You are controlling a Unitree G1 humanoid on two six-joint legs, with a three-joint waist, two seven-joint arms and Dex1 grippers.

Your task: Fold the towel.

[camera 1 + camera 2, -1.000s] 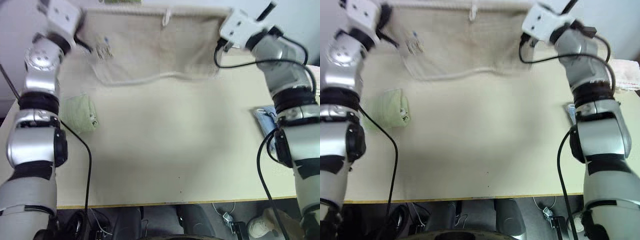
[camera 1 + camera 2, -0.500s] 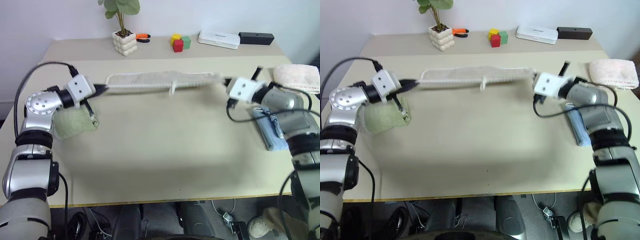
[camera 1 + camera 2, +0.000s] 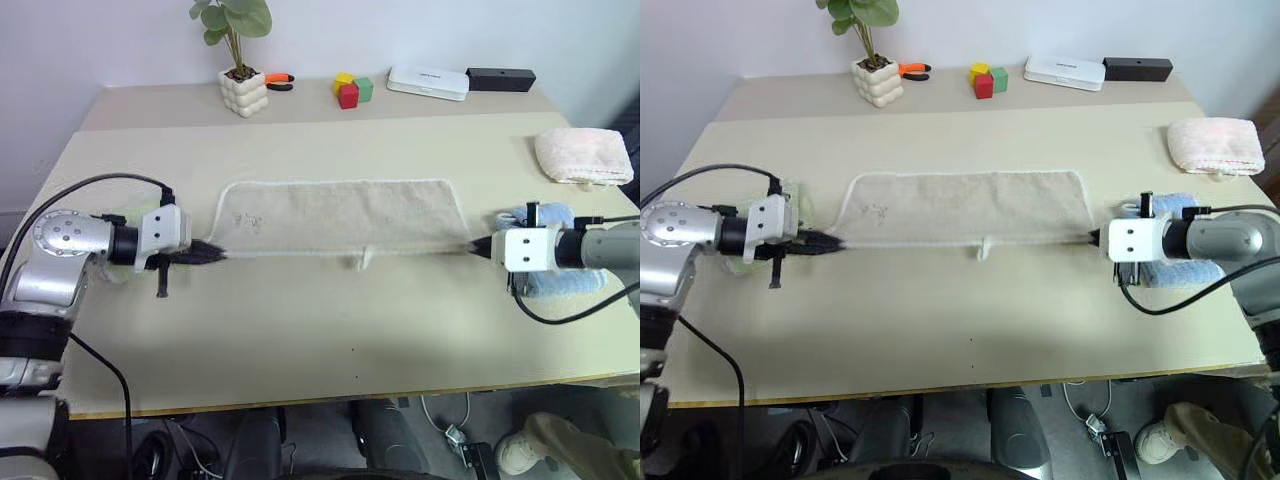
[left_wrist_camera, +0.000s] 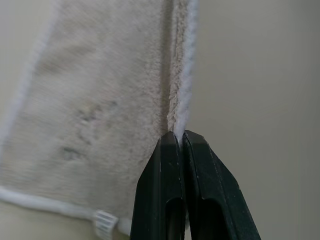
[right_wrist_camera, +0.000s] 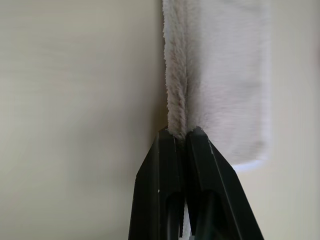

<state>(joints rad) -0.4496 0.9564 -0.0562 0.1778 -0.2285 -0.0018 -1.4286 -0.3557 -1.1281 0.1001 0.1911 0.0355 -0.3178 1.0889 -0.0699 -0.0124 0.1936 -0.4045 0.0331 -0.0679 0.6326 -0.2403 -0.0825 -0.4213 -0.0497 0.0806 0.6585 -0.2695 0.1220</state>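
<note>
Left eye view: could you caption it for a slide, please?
Both grippers hold the towel's near edge up over the table.

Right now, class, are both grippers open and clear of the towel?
No: the left gripper and right gripper are each shut on the towel.

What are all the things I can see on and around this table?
towel: one, beige, table middle, near edge held up.
green towel: one, light green, behind left pincer.
blue towel: one, light blue, under right arm.
rolled cloth: one, cream, far right.
plant pot: one, white, back edge.
blocks: three; yellow, red, green; back.
white box: one, back.
black box: one, back.
left pincer: shut on towel corner.
right pincer: shut on towel corner.
</note>
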